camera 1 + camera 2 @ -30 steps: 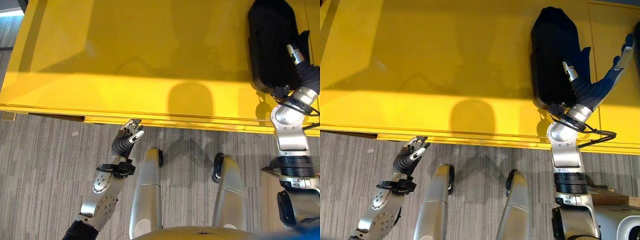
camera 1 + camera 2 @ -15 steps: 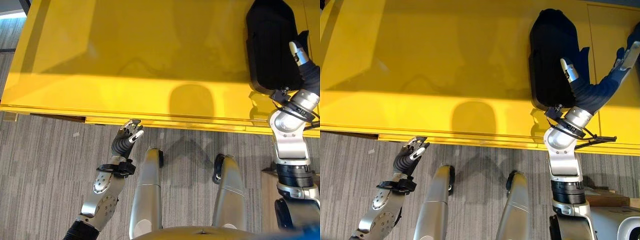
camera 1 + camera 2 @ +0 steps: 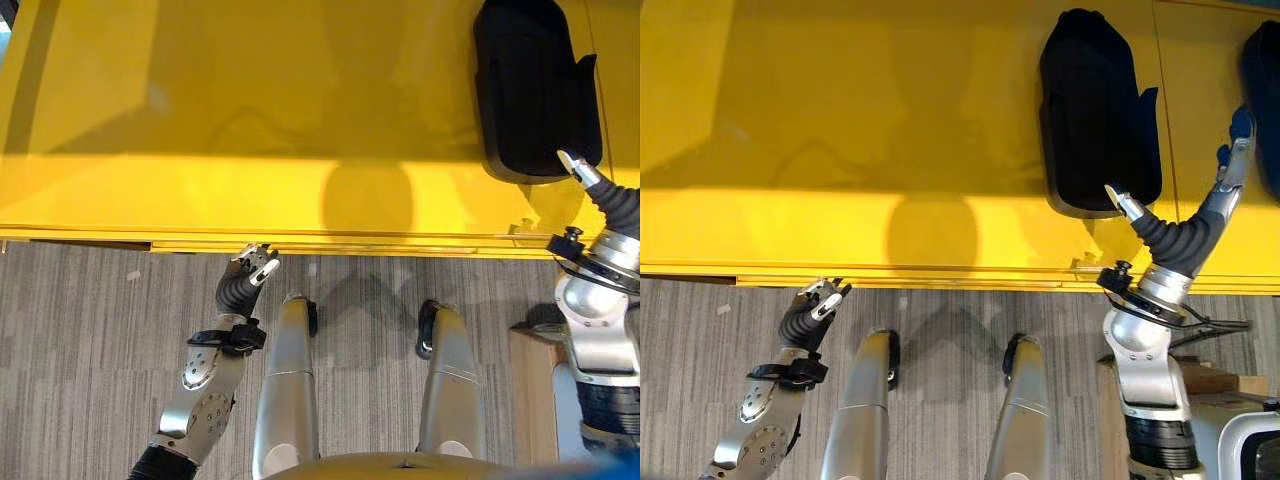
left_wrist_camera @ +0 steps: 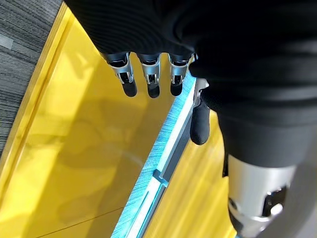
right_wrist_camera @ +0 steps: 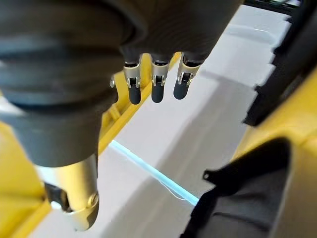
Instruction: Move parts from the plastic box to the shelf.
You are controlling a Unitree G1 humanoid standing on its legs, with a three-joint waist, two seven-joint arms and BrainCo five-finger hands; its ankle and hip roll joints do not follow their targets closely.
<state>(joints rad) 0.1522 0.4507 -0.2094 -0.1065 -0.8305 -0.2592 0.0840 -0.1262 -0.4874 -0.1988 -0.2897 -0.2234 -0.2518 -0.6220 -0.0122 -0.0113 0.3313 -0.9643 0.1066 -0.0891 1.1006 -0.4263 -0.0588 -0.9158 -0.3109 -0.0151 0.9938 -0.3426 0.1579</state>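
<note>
- I am seeing the black part [image 3: 1095,110] lying on the yellow shelf [image 3: 250,110], far right.
- My right hand [image 3: 1185,225] is hovering near it, fingers relaxed, empty.
- My left hand [image 3: 245,280] is idling loose, by the shelf's near edge.
- I am planning a straight pull-away, avoiding nudging the part.

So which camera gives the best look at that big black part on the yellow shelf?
The right eye view: the whole black part lies clear on the yellow shelf. The left eye view also shows it; the right wrist view catches just an edge.
</note>
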